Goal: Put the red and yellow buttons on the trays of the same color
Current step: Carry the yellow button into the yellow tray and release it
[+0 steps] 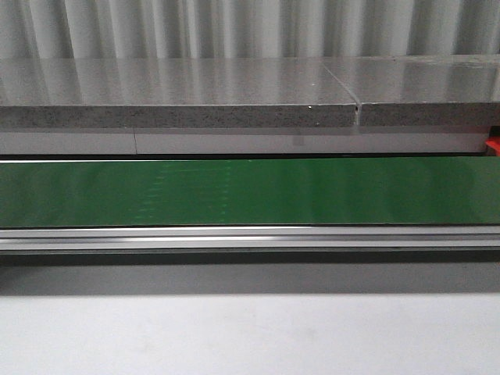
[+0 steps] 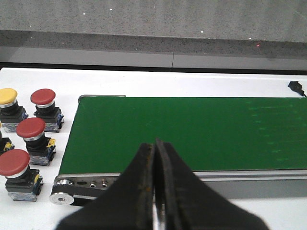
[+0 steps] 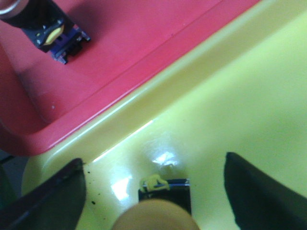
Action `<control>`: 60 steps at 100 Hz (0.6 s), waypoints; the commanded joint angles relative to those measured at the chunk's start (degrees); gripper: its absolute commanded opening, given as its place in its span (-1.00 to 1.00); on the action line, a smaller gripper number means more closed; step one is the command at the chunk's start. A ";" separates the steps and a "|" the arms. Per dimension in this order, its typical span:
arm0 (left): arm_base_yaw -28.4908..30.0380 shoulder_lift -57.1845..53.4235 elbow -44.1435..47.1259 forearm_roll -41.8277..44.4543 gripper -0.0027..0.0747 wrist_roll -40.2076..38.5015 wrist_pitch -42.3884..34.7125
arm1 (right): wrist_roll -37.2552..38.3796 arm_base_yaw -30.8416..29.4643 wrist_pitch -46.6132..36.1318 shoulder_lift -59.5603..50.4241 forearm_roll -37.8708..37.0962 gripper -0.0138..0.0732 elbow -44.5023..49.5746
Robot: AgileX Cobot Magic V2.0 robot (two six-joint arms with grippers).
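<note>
the green conveyor belt (image 1: pixel 250 191) runs across the whole front view with nothing on it, and neither arm shows there. over at the right arm, the yellow tray (image 3: pixel 230 96) sits edge to edge with the red tray (image 3: pixel 96 52). the right gripper (image 3: pixel 156 184) hangs over the yellow tray with its jaws spread wide, and a yellow button (image 3: pixel 160 211) stands on the tray floor between them, touched by neither finger; this looks like a drop-off just made, so the next move is probably to lift straight up. one button (image 3: pixel 45 21) already sits in the red tray. the left gripper (image 2: pixel 154 158) is pinched closed on nothing, hovering at the belt's end, near the waiting red buttons (image 2: pixel 31 132) and another yellow one (image 2: pixel 8 98).
</note>
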 commanded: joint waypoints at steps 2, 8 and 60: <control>-0.34 0.46 -1.49 -0.36 -0.99 -0.36 -4.15 | -0.06 -0.23 -2.08 -2.23 2.14 0.80 -1.28; -0.34 0.46 -1.49 -0.36 -0.99 -0.36 -4.15 | -0.06 -0.23 -2.30 -2.94 2.86 0.80 -1.28; -0.34 0.46 -1.49 -0.36 -0.99 -0.36 -4.15 | -6.80 15.90 -6.99 -21.36 4.07 0.80 -1.28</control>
